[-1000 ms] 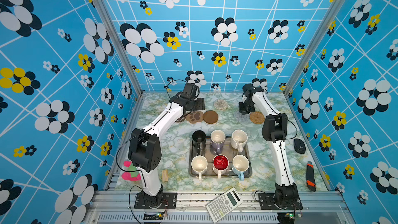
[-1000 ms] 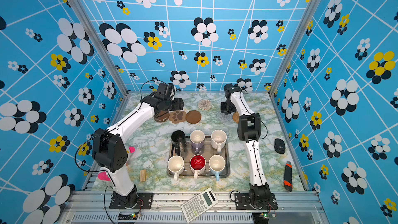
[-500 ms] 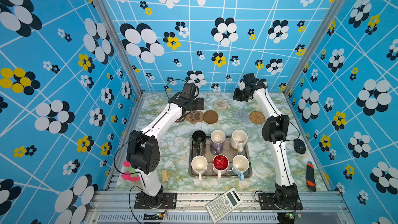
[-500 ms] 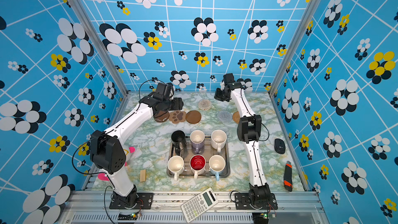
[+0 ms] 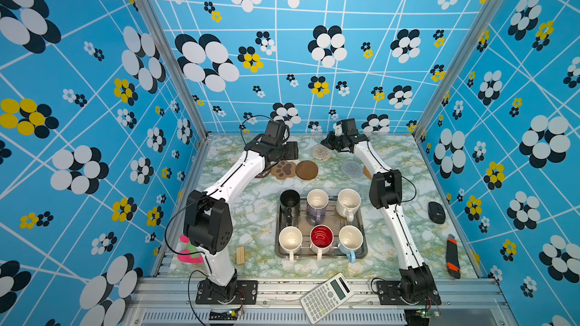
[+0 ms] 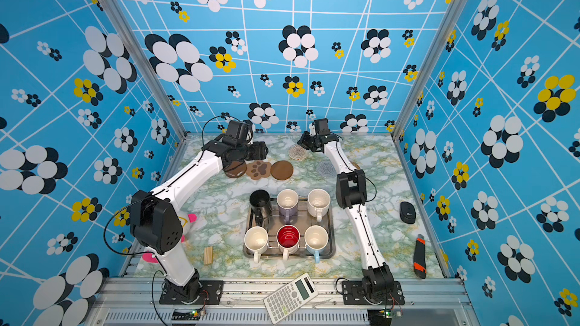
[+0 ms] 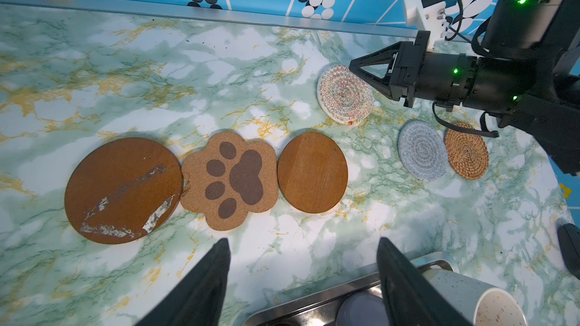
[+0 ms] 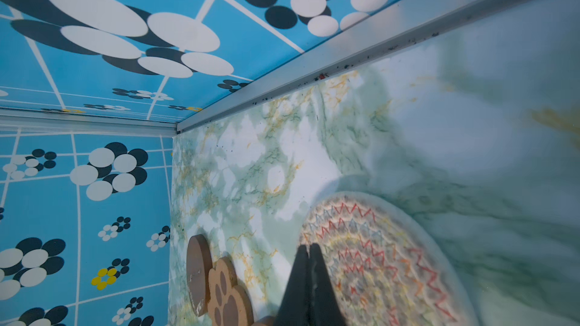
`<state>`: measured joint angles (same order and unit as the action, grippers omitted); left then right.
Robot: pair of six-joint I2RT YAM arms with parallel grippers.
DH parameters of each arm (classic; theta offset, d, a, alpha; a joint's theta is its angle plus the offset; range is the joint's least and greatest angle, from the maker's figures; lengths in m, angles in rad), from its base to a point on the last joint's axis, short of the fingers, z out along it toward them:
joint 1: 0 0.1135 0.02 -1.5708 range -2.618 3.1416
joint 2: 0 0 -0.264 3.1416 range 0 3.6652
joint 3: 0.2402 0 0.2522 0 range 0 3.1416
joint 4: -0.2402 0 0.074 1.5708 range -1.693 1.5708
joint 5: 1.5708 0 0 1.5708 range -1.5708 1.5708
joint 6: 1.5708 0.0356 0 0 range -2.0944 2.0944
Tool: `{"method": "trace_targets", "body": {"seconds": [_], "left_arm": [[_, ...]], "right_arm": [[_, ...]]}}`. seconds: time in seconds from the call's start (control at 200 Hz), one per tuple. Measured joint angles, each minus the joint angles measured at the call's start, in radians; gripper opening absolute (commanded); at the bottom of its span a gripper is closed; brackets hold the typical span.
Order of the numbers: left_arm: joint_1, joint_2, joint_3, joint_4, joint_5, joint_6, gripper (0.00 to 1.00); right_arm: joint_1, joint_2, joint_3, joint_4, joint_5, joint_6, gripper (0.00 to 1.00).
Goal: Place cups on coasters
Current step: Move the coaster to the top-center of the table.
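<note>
L gripper (image 7: 303, 243): jaws wide apart, nothing betw them. It hangs over the bare marble table (image 7: 94, 73), betw the brown coaster row and the metal tray (image 5: 332, 221).

R gripper (image 8: 309, 247): jaws pressed together, grips nothing. Tip is at the edge of the cream crocheted coaster (image 7: 343, 97); touching or just above, can't tell.

Cups: all 6 upright in the tray, 2 rows of 3.
- Far row: black mug (image 5: 289, 200), lavender mug (image 5: 317, 203), speckled cream mug (image 5: 347, 202).
- Near row: white mug (image 5: 290, 239), red-inside mug (image 5: 321, 237), light blue mug (image 5: 350, 239), handles twd the front edge.
- No cup on a coaster.

Coasters: all flat on the table, beyond the tray twd the back wall.
- Row on the L side: scuffed brown disc (image 7: 124, 189), paw-print coaster (image 7: 230, 180) touching it, plain brown disc (image 7: 312, 172) just beside the paw.
- Cream one lies farther back.
- Grey-blue crocheted coaster (image 7: 422, 152) and tan rattan coaster (image 7: 467, 152) lie side by side. In both top views the rattan is mostly hidden by the R arm (image 5: 368, 158).

Misc: calculator (image 5: 326, 297) on the front rail; mouse (image 5: 437, 212) and box cutter (image 5: 452, 257) on the R side.
</note>
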<state>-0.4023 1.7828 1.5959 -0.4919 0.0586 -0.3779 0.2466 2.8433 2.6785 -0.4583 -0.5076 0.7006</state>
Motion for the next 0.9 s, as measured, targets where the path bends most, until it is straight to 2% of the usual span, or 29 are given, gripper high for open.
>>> {"method": "trace_targets", "body": {"seconds": [0.245,0.38,0.9], "left_arm": [[0.0,-0.001,-0.005,0.002,0.005,-0.004,0.75],[0.0,-0.005,-0.013,0.013,0.006,-0.004,0.75],[0.0,-0.037,-0.058,0.025,0.02,-0.005,0.74]], "right_arm": [[0.002,0.012,0.0,-0.011,0.012,0.014,0.0],[0.002,0.012,0.0,-0.09,0.068,-0.031,0.0],[0.009,-0.026,0.012,-0.287,0.154,-0.187,0.0]]}}
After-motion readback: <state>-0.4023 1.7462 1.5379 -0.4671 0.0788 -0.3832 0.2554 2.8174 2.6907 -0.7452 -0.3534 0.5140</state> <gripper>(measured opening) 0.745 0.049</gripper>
